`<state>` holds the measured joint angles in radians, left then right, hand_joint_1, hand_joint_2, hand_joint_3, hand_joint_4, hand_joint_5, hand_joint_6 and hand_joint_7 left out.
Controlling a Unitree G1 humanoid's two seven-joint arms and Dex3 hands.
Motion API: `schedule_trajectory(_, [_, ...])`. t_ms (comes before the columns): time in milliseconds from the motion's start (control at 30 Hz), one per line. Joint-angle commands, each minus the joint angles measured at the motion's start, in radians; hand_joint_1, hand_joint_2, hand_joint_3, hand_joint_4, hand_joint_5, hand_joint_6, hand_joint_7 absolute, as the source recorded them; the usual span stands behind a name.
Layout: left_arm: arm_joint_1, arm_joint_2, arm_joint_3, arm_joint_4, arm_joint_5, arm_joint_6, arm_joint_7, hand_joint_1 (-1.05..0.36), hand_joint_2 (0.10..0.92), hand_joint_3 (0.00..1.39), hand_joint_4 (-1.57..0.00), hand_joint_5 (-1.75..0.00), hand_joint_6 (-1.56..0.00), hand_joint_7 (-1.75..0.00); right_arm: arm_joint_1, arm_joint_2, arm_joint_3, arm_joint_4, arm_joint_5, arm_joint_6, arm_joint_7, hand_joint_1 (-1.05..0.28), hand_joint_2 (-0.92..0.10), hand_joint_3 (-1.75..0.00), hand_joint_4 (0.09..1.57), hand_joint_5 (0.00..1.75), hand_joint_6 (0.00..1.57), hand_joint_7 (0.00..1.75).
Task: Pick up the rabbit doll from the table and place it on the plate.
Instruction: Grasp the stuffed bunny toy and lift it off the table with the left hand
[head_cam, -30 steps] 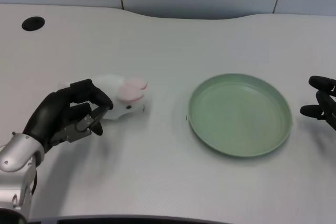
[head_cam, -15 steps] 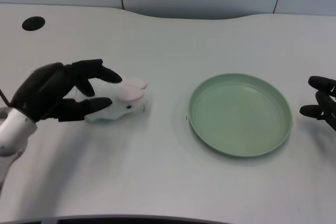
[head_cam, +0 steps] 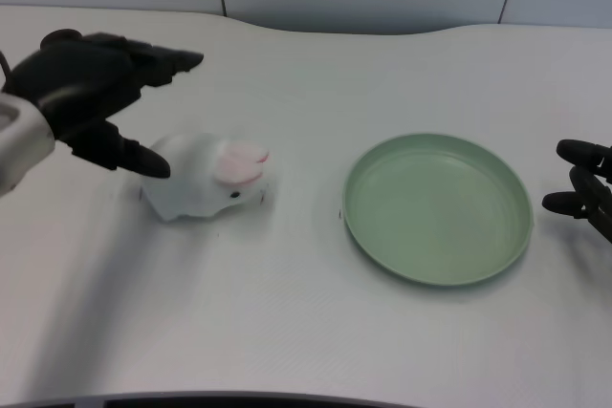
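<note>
The white rabbit doll (head_cam: 204, 181) with pink ears lies on the table, left of centre, its head toward the plate. The green plate (head_cam: 437, 207) sits to its right with nothing on it. My left hand (head_cam: 91, 93) hovers above and to the left of the doll, fingers spread apart, holding nothing. Its thumb tip reaches close to the doll's rear end; whether it touches is unclear because of motion blur.
A round black hole (head_cam: 59, 41) in the tabletop is mostly hidden behind my left hand. My right hand (head_cam: 585, 186) rests at the right edge of the table. Grey wall panels run along the table's far edge.
My left hand has risen and pulled back toward the far left, opening away from the doll. The doll now shows almost in full and has stayed in place.
</note>
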<state>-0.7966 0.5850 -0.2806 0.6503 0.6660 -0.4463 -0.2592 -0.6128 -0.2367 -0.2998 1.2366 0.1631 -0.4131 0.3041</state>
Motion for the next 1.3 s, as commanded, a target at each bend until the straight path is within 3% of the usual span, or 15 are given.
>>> schedule_trajectory(33, [-0.069,0.004,-0.048,0.051,0.015,0.041,-0.080,-1.04,0.921,0.10,0.00,0.00,-0.01,0.00,-0.002,-0.006,-0.003,0.002,0.000,-0.005,-0.004,-0.42,-0.92,-0.25,0.72,0.86,0.90,0.13])
schedule_trajectory(200, [-0.219,-0.084,-0.122,0.248,0.013,0.098,-0.173,-1.05,0.916,0.07,0.00,0.00,-0.02,-0.01,-0.001,-0.005,0.001,-0.002,-0.005,-0.004,-0.011,-0.42,-0.92,-0.26,0.72,0.86,0.90,0.12])
schedule_trajectory(333, [-0.306,-0.158,-0.165,0.405,0.012,0.134,-0.201,-1.05,0.906,0.04,-0.01,0.00,-0.02,0.00,0.004,-0.002,-0.011,0.002,0.006,-0.019,0.013,-0.42,-0.92,-0.24,0.72,0.86,0.91,0.12])
schedule_trajectory(500, [-0.382,-0.250,-0.237,0.575,0.051,0.201,-0.197,-1.03,0.867,0.01,-0.02,-0.01,-0.05,-0.02,0.007,-0.002,-0.010,0.003,-0.001,-0.021,0.007,-0.42,-0.92,-0.25,0.73,0.86,0.91,0.11])
schedule_trajectory(633, [-0.386,-0.289,-0.262,0.635,0.058,0.225,-0.170,-1.04,0.859,0.00,-0.05,-0.03,-0.09,-0.03,0.010,-0.001,-0.008,-0.003,-0.003,-0.015,0.000,-0.43,-0.92,-0.26,0.73,0.86,0.92,0.11])
schedule_trajectory(733, [-0.390,-0.310,-0.277,0.663,0.062,0.258,-0.182,-1.05,0.859,0.00,-0.05,-0.03,-0.11,-0.04,0.014,0.000,-0.012,-0.007,0.003,-0.016,0.008,-0.42,-0.92,-0.26,0.73,0.86,0.92,0.11])
schedule_trajectory(867, [-0.389,-0.338,-0.316,0.695,0.091,0.328,-0.201,-1.04,0.835,0.00,-0.05,-0.03,-0.14,-0.04,0.022,-0.003,-0.003,-0.013,-0.008,-0.025,0.001,-0.41,-0.92,-0.27,0.72,0.85,0.91,0.10])
schedule_trajectory(1033, [-0.369,-0.337,-0.331,0.702,0.099,0.336,-0.178,-1.04,0.792,0.00,-0.10,-0.06,-0.18,-0.06,0.026,-0.004,-0.008,-0.017,-0.001,-0.023,0.010,-0.40,-0.92,-0.28,0.72,0.85,0.91,0.09])
schedule_trajectory(1167, [-0.334,-0.339,-0.345,0.706,0.110,0.337,-0.115,-1.04,0.810,0.01,-0.09,-0.05,-0.18,-0.04,0.033,-0.006,-0.011,-0.015,0.001,-0.038,0.019,-0.39,-0.92,-0.29,0.73,0.85,0.92,0.09])
schedule_trajectory(1233, [-0.320,-0.340,-0.331,0.705,0.093,0.335,-0.084,-0.97,0.761,0.00,-0.13,-0.07,-0.23,-0.04,0.034,-0.005,-0.014,-0.015,0.004,-0.039,0.023,-0.39,-0.92,-0.29,0.74,0.85,0.92,0.09])
schedule_trajectory(1300, [-0.300,-0.346,-0.340,0.707,0.100,0.339,-0.043,-0.99,0.767,0.01,-0.11,-0.05,-0.22,-0.03,0.033,-0.005,-0.016,-0.018,0.006,-0.028,0.017,-0.41,-0.92,-0.27,0.74,0.85,0.93,0.09])
